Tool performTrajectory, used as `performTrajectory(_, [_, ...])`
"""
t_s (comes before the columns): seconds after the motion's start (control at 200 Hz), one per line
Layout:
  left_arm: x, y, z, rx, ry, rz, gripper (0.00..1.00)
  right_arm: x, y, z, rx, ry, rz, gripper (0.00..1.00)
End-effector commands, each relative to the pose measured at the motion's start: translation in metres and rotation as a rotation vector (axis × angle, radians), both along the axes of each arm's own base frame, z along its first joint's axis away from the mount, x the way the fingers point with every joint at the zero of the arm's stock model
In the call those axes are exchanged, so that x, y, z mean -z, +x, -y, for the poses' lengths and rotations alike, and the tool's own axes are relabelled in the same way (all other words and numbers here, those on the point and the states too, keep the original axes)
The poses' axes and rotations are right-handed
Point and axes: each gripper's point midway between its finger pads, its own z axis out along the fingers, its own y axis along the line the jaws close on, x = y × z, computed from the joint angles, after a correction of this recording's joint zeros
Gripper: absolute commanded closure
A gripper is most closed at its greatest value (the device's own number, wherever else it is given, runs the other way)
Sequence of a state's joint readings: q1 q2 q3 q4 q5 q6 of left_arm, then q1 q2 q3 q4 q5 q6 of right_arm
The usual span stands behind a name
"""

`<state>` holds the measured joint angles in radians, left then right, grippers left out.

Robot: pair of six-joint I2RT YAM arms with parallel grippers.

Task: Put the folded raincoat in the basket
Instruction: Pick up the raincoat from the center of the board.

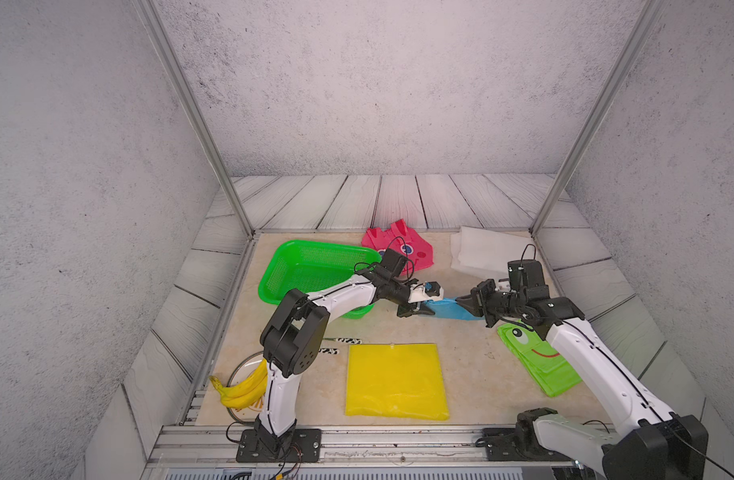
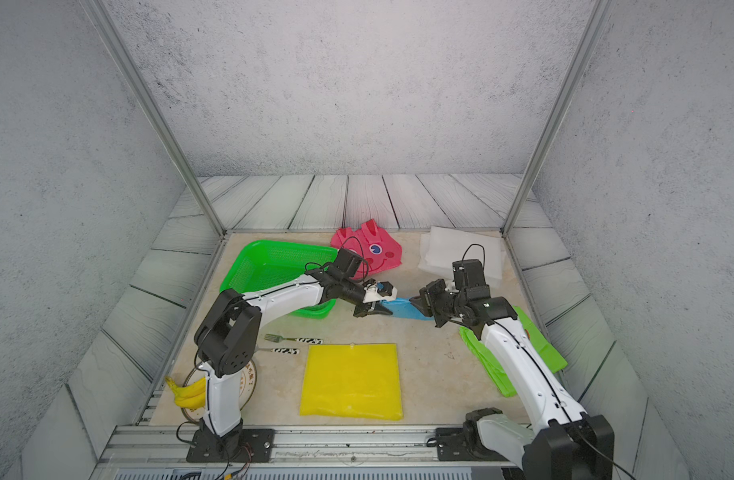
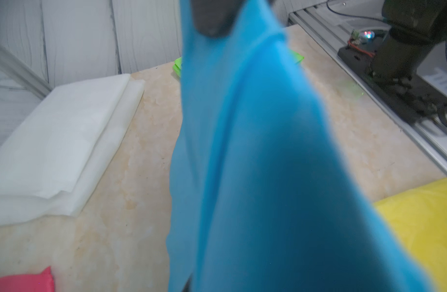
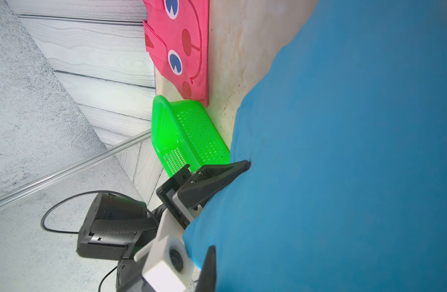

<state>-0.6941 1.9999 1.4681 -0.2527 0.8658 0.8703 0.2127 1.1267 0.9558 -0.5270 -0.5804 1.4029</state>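
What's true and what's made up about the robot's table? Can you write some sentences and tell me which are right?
1. Both the left gripper and the right gripper hold the blue raincoat. True.
2. The blue raincoat lies inside the basket. False: it is held up between the two grippers, beside the basket.
3. The bananas sit on a plate. True.
4. The pink raincoat lies at the front, by the arms' bases. False: it lies at the far end of the table, next to the basket.
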Motion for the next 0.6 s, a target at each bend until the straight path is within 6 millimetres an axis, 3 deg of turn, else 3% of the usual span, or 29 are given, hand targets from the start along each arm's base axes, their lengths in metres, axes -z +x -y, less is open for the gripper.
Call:
performTrajectory(0.0, [-0.029,-0.004,-0.007,0.012,-0.001,0.021,0.90,-0.013,-0.001,-0.001,-0.021,0.026,0.052,0.93])
performTrajectory(0.095, [-0.044,-0.003,-0.012,-0.002,0.003,0.033,0.94,-0.020,0.000,0.001,-0.039,0.006,0.103,0.78])
performTrajectory(0.235, [-0.071,0.006,-0.023,-0.066,0.011,0.047,0.96,-0.041,-0.001,0.001,-0.086,-0.010,0.201,0.41])
performTrajectory(0.596, [-0.170,0.025,-0.080,-0.249,-0.024,0.071,0.99,-0.108,-0.025,0.006,-0.295,-0.203,0.501,0.10])
